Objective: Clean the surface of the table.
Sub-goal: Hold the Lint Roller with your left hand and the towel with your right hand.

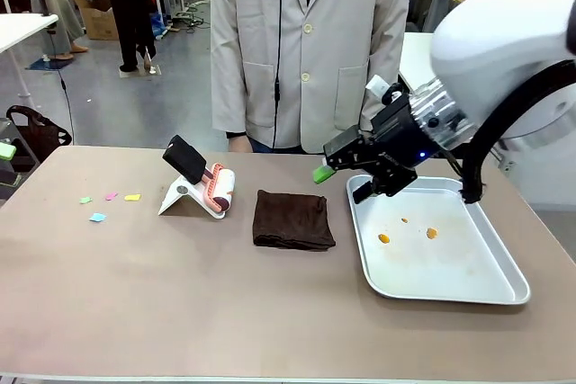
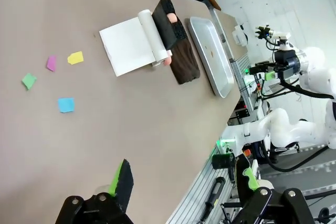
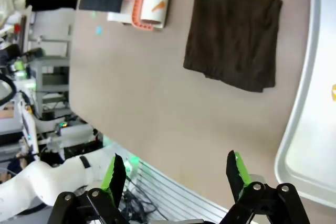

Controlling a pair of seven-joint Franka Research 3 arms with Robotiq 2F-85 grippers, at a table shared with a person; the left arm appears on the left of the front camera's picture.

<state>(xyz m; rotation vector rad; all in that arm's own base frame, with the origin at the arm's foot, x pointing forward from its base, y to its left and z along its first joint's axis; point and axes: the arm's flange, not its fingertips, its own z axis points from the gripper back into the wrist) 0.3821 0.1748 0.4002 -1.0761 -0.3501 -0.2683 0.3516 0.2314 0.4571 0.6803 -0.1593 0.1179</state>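
Observation:
The taupe-brown table (image 1: 225,299) carries coloured paper scraps (image 1: 108,203) at its left, also seen as scraps (image 2: 52,80) in the left wrist view. A dark brown folded cloth (image 1: 292,219) lies mid-table. My right gripper (image 1: 346,182) hovers open and empty above the gap between the cloth and the silver tray (image 1: 490,290). From its wrist, the right gripper (image 3: 176,174) looks down on the cloth (image 3: 233,45) and bare table (image 3: 147,98). My left gripper (image 2: 184,182) is open with nothing in it, high over the table's (image 2: 105,124) near edge.
A lint roller (image 1: 219,189) and a black-headed brush rest on a white stand left of the cloth. Orange crumbs (image 1: 384,238) lie in the tray. A person in a pale coat (image 1: 306,42) stands at the far edge.

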